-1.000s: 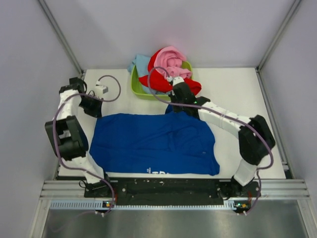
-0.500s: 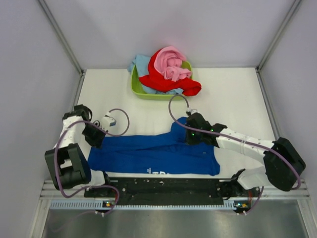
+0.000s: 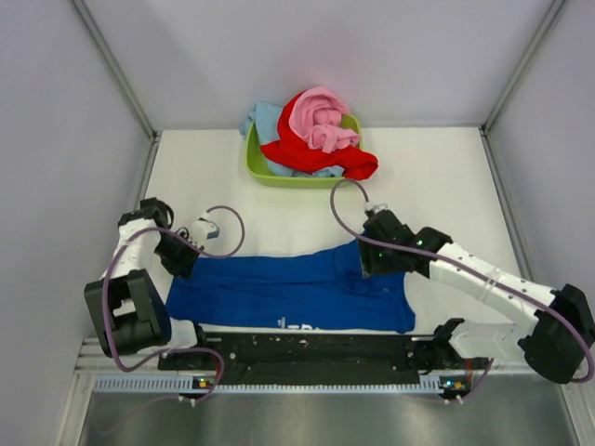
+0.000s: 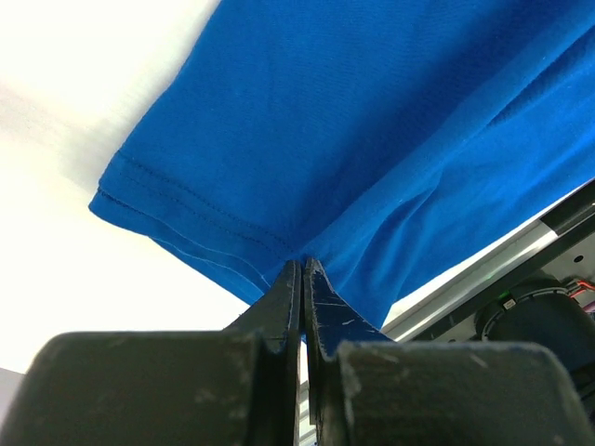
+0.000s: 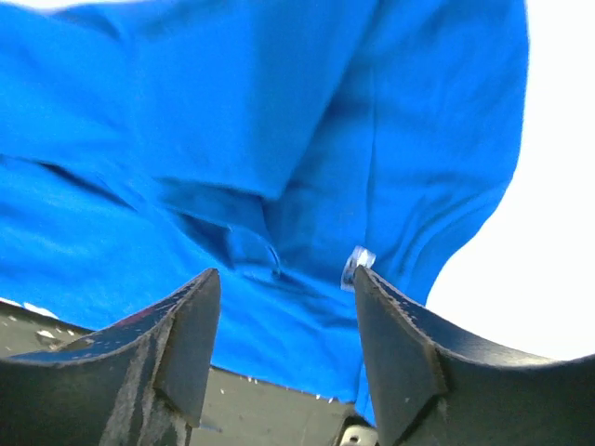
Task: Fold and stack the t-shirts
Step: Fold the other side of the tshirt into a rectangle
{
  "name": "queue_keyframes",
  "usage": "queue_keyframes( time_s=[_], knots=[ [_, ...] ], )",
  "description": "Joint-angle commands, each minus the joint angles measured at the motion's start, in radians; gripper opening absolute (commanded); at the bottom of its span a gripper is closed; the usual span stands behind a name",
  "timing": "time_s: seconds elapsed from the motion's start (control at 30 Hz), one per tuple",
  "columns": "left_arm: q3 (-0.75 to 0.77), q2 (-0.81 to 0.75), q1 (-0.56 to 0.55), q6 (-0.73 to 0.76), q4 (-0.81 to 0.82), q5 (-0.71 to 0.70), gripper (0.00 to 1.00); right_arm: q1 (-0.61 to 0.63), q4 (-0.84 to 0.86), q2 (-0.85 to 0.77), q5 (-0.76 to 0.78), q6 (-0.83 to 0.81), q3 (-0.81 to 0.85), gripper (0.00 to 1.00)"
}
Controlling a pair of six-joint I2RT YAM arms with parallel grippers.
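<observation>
Lying doubled over on bench point(image 3: 437, 177): royal blue t-shirt point(image 3: 288, 295). Left hand point(image 4: 302, 269) clamped on shirt's left hem; right hand point(image 5: 284, 279) released, fingers apart, above shirt's right end.

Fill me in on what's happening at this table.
The two arms are folding the royal blue t-shirt, which lies as a long folded band along the near edge of the table. The left claw is shut on its hem at the left end; the right claw is open over the right end. A red shirt, pink shirt and light blue shirt sit heaped in the lime green tub, far side, unfolded.
</observation>
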Motion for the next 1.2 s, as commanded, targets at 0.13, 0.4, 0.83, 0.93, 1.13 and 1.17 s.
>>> queue_keyframes(
  time_s=[0.13, 0.4, 0.83, 0.93, 1.13, 1.17],
  knots=[
    [0.017, -0.026, 0.006, 0.010, -0.013, 0.028, 0.00, 0.008, 0.061, 0.141, 0.085, -0.210, 0.326, 0.61],
    [0.022, -0.034, 0.005, 0.007, -0.017, 0.022, 0.00, 0.199, 0.137, 0.481, 0.198, -0.437, 0.474, 0.64],
    [0.039, -0.014, 0.006, 0.003, -0.020, 0.006, 0.00, 0.204, 0.032, 0.603, 0.427, -0.402, 0.454, 0.38],
    [0.042, -0.009, 0.005, 0.000, -0.020, 0.006, 0.00, 0.201, 0.029, 0.584, 0.444, -0.385, 0.423, 0.25],
    [0.045, -0.014, 0.005, 0.003, -0.022, 0.002, 0.00, 0.183, 0.009, 0.549, 0.423, -0.352, 0.374, 0.13],
    [0.045, -0.014, 0.006, 0.003, -0.024, 0.000, 0.00, 0.180, 0.006, 0.538, 0.416, -0.347, 0.368, 0.13]
  ],
)
